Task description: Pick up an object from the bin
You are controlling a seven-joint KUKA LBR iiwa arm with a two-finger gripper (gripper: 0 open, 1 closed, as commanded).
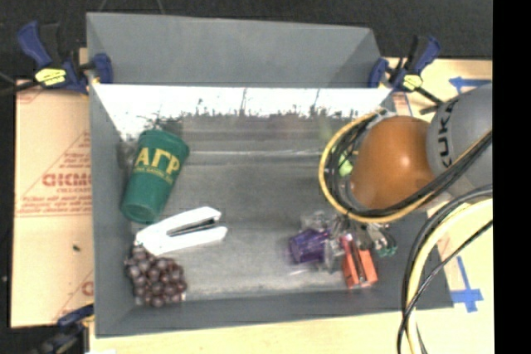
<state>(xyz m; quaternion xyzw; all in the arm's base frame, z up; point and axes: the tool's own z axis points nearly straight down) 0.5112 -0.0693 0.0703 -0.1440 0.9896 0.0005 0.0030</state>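
Down in the near-right corner of the bin, the gripper hangs over a small purple thing, its two orange-red fingers just beside it (released or clenched, I cannot tell). At the left lie a green can sleeve, a white stapler and dark grapes.

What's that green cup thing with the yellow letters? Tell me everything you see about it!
The green cup looks like a soft foam drink holder, dark green with big yellow letters. It lies tilted in the bin's back left corner, wider end toward the back wall. Its narrow end sits right by the white stapler; I cannot tell whether they touch.
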